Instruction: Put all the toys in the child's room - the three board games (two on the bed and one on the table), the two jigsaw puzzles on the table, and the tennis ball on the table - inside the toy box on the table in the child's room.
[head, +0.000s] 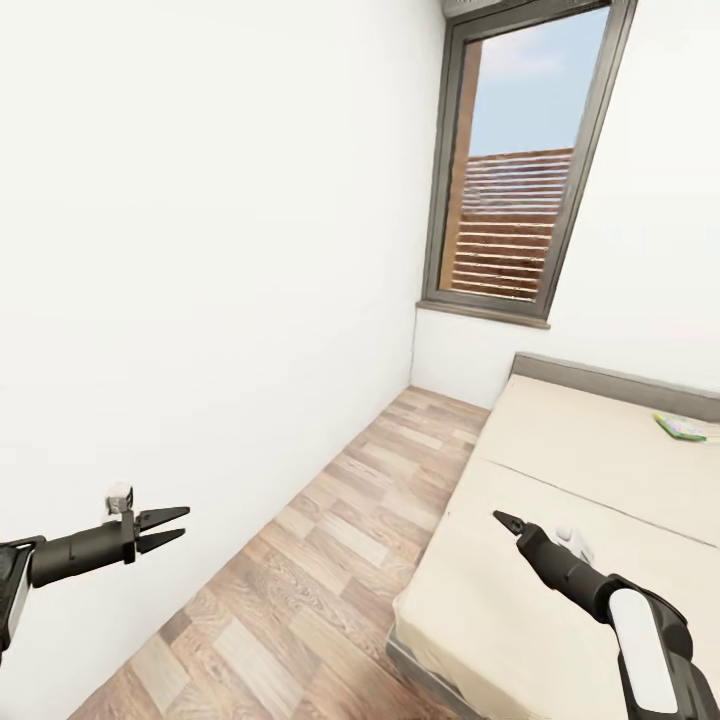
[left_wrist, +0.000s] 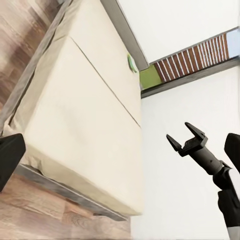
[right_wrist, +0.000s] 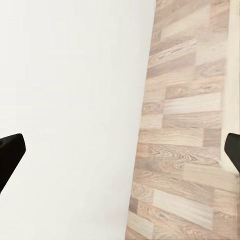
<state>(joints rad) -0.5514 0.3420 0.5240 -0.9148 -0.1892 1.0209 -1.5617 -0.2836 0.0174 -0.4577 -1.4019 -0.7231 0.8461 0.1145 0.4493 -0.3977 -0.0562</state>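
The robot faces a corner of the child's room, with the bed filling the head view from 3 to 5 o'clock and a strip of wood floor running between it and the white wall. One board game, white-green, lies flat on the far half of the mattress at about 3 o'clock, close to the headboard and well apart from both arms. The step in hand looks like the approach to that box. To do it well, the base should probably roll further along the floor strip beside the bed until the box sits in front of the right arm. A reach from here would be a long stretch across the mattress. A thin, flat box will likely need the jaws brought low to an edge.

The left gripper hangs over the floor at 8 o'clock, jaws spread and holding nothing. The right gripper hovers above the near end of the bed at 5 o'clock, jaws likewise spread and empty, touching nothing.
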